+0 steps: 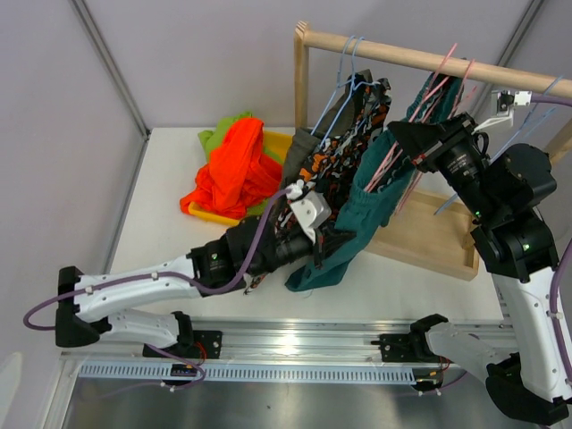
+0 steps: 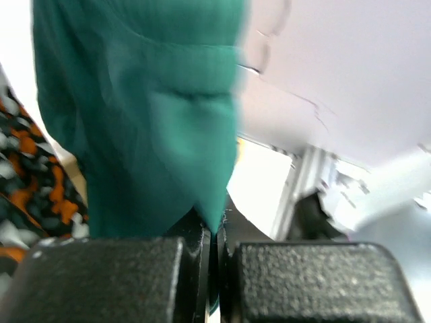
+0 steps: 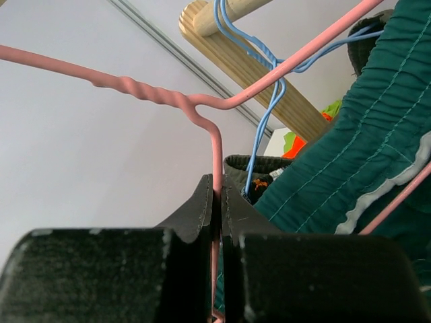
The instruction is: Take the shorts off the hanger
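Two clenched: left tool on dark teal fabric shorts, right tool on pink wire hanger; pull down steadily.

The left arm, at 8 o'clock, has white links, black round joints, a small green light and a purple cable. The left claw is black and grainy.

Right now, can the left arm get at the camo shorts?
Probably not yet. The camo shorts hang right beside the left gripper, but its jaws are shut on the teal shorts; it would need to let go first.
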You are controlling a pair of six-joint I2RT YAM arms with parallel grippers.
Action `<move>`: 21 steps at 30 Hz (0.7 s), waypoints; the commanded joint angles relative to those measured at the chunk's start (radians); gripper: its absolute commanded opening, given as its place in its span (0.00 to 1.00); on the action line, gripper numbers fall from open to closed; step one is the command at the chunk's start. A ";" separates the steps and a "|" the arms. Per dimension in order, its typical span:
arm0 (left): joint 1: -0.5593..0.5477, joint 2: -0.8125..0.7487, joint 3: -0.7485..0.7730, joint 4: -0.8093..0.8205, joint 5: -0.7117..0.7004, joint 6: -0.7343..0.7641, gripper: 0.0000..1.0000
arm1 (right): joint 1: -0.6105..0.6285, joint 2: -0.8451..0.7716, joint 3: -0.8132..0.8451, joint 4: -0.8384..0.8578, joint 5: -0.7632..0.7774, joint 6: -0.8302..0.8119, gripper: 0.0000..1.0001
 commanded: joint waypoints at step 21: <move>-0.295 0.057 -0.070 0.086 -0.506 0.019 0.00 | -0.003 -0.099 -0.127 0.158 -0.150 0.283 0.00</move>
